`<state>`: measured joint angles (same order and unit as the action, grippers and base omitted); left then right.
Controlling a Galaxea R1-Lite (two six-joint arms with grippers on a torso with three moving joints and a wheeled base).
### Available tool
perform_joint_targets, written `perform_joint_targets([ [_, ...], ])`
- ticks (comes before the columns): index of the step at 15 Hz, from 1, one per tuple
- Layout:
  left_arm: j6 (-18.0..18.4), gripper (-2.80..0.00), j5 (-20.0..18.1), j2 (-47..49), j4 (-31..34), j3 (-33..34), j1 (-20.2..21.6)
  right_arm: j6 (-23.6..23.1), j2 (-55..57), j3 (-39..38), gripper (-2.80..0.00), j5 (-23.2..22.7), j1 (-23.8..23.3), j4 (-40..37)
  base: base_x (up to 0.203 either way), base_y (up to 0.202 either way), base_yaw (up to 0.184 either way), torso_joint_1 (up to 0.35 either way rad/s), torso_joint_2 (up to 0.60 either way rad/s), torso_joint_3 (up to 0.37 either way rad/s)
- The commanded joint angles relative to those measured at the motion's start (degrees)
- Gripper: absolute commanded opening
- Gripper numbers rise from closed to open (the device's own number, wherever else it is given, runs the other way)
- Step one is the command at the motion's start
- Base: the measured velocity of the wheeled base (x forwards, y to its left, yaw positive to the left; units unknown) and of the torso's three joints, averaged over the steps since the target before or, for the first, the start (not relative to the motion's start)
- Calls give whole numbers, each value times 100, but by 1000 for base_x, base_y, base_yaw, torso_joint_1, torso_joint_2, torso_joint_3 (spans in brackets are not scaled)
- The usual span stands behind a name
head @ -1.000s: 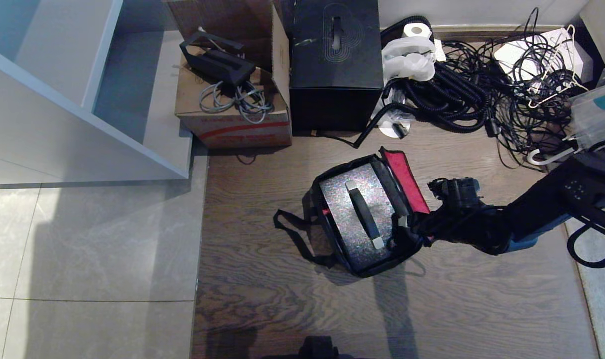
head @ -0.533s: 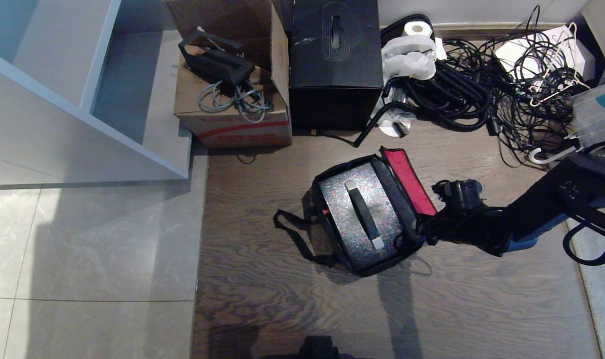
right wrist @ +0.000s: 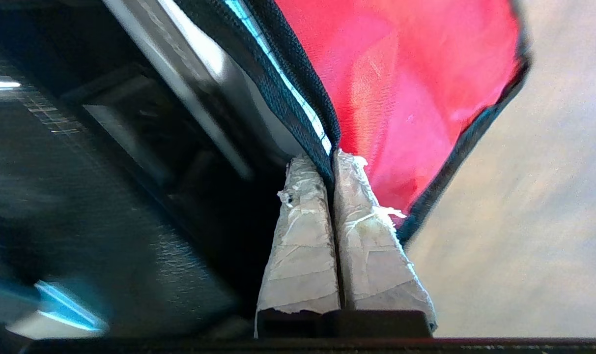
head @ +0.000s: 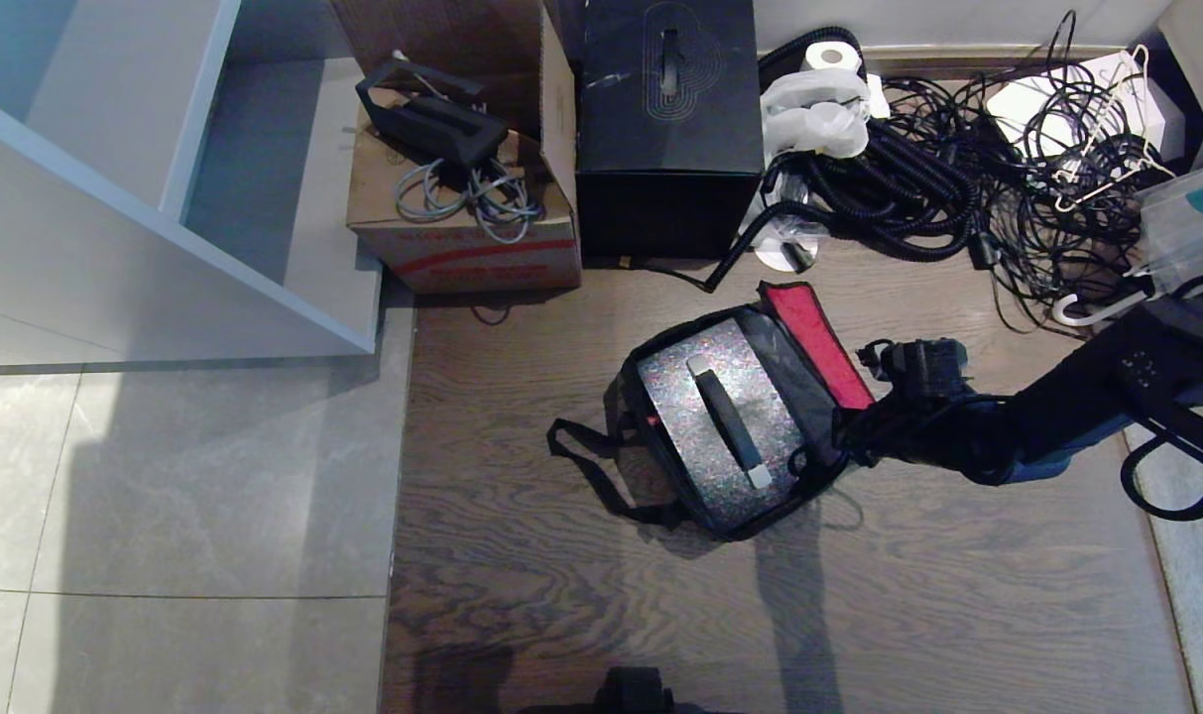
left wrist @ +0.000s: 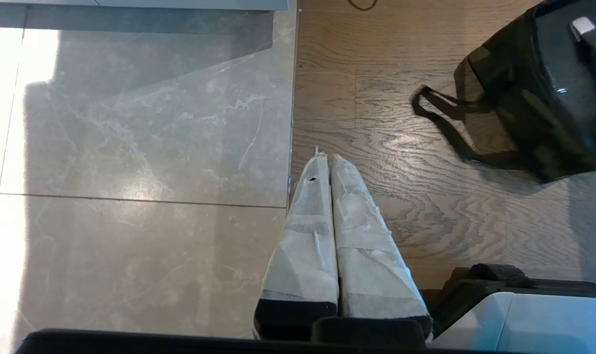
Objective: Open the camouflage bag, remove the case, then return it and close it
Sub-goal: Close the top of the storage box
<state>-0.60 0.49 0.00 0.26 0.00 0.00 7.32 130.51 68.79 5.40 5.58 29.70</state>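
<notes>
The camouflage bag [head: 637,397] sits open on the wood floor, its red-lined lid [head: 817,342] folded out to the right. Inside lies the case [head: 680,392], glittery silver with a black handle [head: 728,421]. My right gripper [head: 841,441] reaches in from the right at the lid's near end. In the right wrist view the right gripper [right wrist: 329,160] is shut on the lid's black rim [right wrist: 298,98], beside the red lining [right wrist: 415,83]. The left gripper [left wrist: 326,158] hangs shut and parked over the floor, well away from the bag [left wrist: 519,113].
The bag's black strap [head: 586,466] trails left on the floor. Behind stand a cardboard box [head: 462,238], a plain black box [head: 668,129] and a tangle of cables [head: 958,188]. A white shelf unit [head: 115,198] stands at the left, beside grey tiles [head: 184,476].
The right gripper has shut on the lid's rim and drawn slightly right and back. The lid's red flap has shifted with it.
</notes>
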Motion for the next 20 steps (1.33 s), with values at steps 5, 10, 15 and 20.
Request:
perform_joint_targets([
  [5, -2, -280, 4, 0, 0, 0, 0, -1406, 77, 1292, -280, -966, -200, 67, 0, 0, 0, 0, 0, 0],
  [10, -2, -280, 4, 0, 0, 0, 0, -1486, 118, 864, -280, -1270, -145, 428, 0, 0, 0, 0, 0, 0],
  [15, -2, -280, 4, 0, 0, 0, 0, -1444, 147, 899, 0, -1254, -136, 866, 0, 0, 0, 0, 0, 0],
  [20, -2, -280, 4, 0, 0, 0, 0, -263, -286, 829, 0, -1245, -50, 835, 0, 0, 0, 0, 0, 0],
])
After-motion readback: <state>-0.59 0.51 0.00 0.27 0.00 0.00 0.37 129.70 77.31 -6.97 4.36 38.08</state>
